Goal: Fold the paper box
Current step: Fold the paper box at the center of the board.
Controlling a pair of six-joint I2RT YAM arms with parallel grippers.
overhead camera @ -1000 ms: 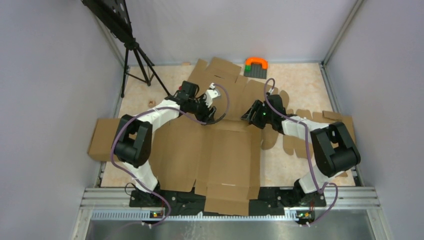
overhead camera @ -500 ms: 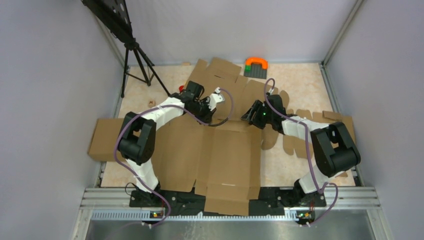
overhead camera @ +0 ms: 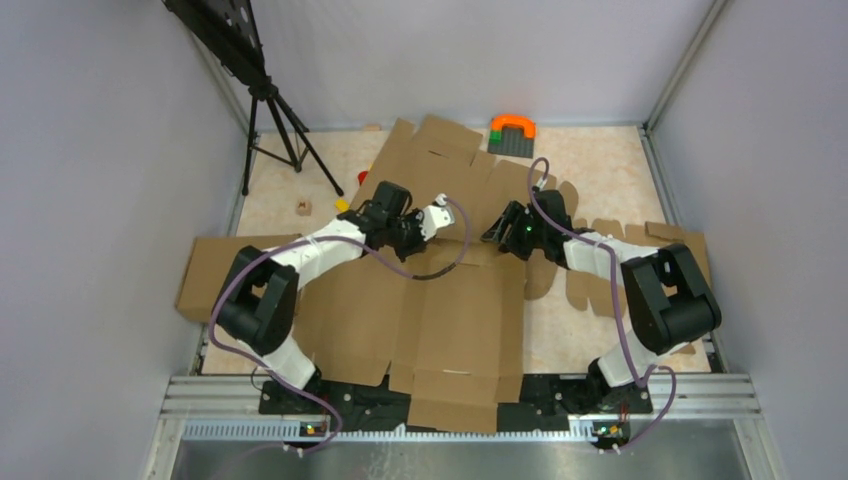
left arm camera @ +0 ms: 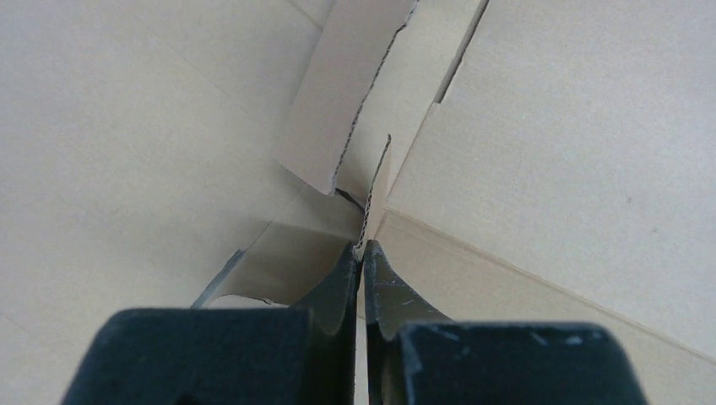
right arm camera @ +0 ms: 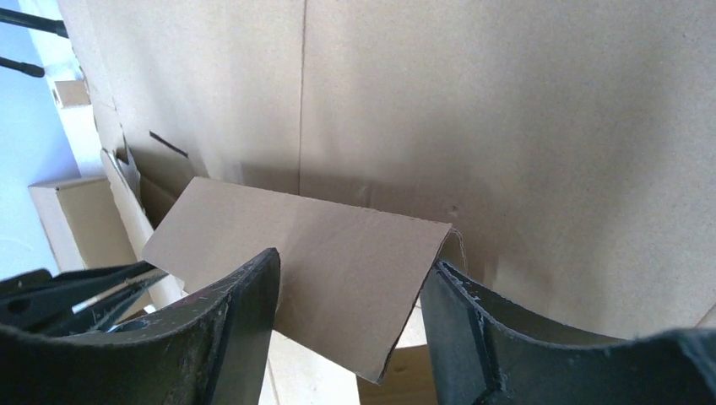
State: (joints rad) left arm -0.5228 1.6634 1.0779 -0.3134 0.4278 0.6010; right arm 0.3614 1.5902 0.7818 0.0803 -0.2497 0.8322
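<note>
the paper box [overhead camera: 460, 320] is spread mostly flat across the middle of the table [overhead camera: 600, 170], reaching from the near edge between the arm bases to the far side. the left gripper [overhead camera: 438, 214] is clamped tight on a thin upright cardboard edge [left arm camera: 377, 181] of the box near its far crease, and the edge is pinched between the fingertips [left arm camera: 344, 274]. a second earlier its jaws were held apart and it was placed farther back. since then it has been brought nearer and to the right, and the left arm has been stretched lower over the sheet, so that a small yellow piece [overhead camera: 343, 203] beside it is uncovered. the right gripper [overhead camera: 497, 232] has not been moved. its fingers are kept apart, with a raised flap [right arm camera: 304, 253] of the box lying across the gap. whether that flap is touched cannot be told.
</note>
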